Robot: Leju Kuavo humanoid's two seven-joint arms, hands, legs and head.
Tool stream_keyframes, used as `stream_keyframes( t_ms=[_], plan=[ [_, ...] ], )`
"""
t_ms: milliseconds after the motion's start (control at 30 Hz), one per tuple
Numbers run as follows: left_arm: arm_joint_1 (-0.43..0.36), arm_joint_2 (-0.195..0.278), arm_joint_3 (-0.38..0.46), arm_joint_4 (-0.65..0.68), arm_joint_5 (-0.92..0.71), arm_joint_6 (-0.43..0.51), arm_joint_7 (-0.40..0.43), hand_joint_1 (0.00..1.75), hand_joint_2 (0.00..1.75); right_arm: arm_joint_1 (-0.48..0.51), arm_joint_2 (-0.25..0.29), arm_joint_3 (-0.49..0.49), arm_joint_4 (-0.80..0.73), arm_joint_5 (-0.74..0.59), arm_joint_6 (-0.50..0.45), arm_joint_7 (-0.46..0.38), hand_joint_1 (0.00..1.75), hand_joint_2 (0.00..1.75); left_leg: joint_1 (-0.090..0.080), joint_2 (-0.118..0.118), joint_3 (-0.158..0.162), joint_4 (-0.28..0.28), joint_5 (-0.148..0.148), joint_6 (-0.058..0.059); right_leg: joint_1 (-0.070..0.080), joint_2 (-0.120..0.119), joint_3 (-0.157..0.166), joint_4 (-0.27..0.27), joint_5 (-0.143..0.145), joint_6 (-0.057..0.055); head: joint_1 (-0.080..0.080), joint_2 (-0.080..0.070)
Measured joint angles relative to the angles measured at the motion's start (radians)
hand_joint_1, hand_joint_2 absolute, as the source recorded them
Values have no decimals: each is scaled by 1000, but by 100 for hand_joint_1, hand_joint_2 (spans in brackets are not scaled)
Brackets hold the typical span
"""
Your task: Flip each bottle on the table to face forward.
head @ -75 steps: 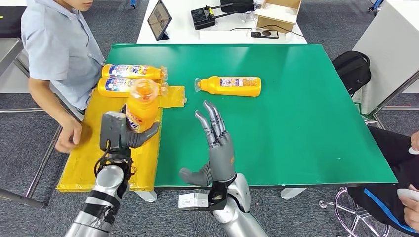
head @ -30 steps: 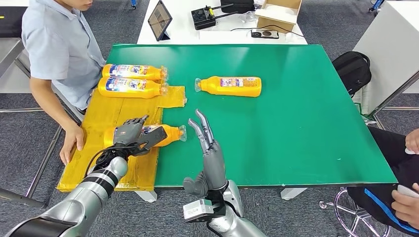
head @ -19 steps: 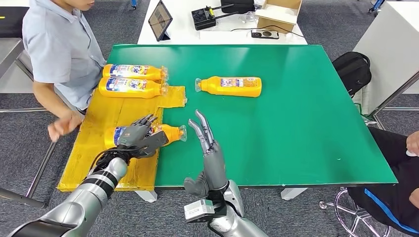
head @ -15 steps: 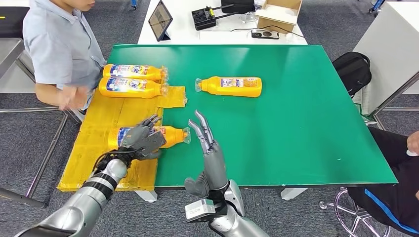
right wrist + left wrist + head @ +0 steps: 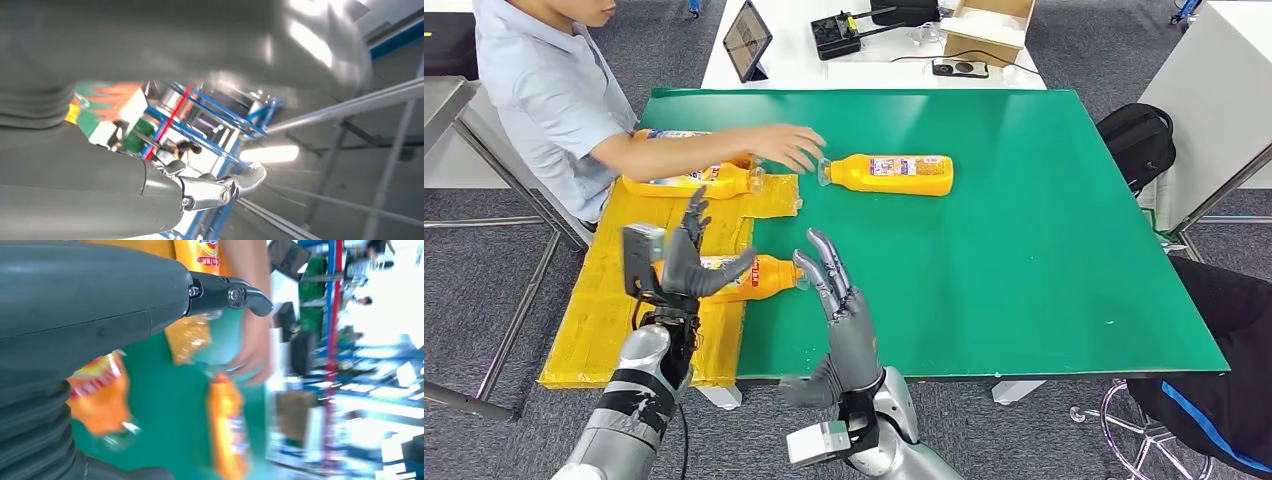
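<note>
Orange bottle (image 5: pixel 742 277) half hidden behind left hand (image 5: pixel 680 268)

Person's arm (image 5: pixel 686 152) across far bottles (image 5: pixel 686 180)

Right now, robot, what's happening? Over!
Left hand open, right hand open. Nearest bottle lies on the yellow mat. Person's arm reaching toward far bottle.

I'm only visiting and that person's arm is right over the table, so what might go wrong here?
The person's hand reaches across toward the bottle on the green mat, near where the robot works; if the open left hand or right hand moves there, they might collide. The nearest bottle lies free on its side between the hands, so a brush might roll it.
</note>
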Motion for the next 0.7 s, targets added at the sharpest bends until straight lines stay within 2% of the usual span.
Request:
stream_keyframes(
  t_ms=[100,233,300,433,500,600,700],
  plan=[
    [44,-33,28,-105,197,14,-1,0,175,21,7,-16,-35,44,0,0,0,175,0,0,0,0,0,0,0,0,0,0,0,0,0,0],
    [120,-57,55,-265,363,96,-29,0,175,56,4,-29,-55,53,29,0,0,175,0,1,0,0,-1,0,0,0,0,0,0,0,0,0],
    [181,-56,72,-357,416,103,-44,0,175,74,-6,-44,-38,79,67,0,0,175,0,1,0,0,-1,0,0,0,-1,0,0,0,0,0],
    [287,-56,118,-501,436,86,-62,0,175,110,-31,-98,-10,212,95,20,0,175,0,0,-2,0,-1,-1,0,0,-2,0,-1,0,0,0],
    [324,-56,132,-546,393,123,-71,0,175,116,-45,-123,-1,338,81,95,0,175,0,0,-2,0,-1,-1,0,0,-2,0,-1,0,0,0],
    [392,-56,149,-606,253,236,-120,0,175,137,-81,-192,6,561,71,265,0,175,0,0,-2,0,-1,0,0,0,-2,-1,-1,0,0,0],
    [463,-59,155,-667,104,336,-173,0,175,153,-114,-285,6,690,94,389,0,175,-1,0,-2,0,-1,0,0,0,-2,-1,-1,0,0,0]
  ],
)
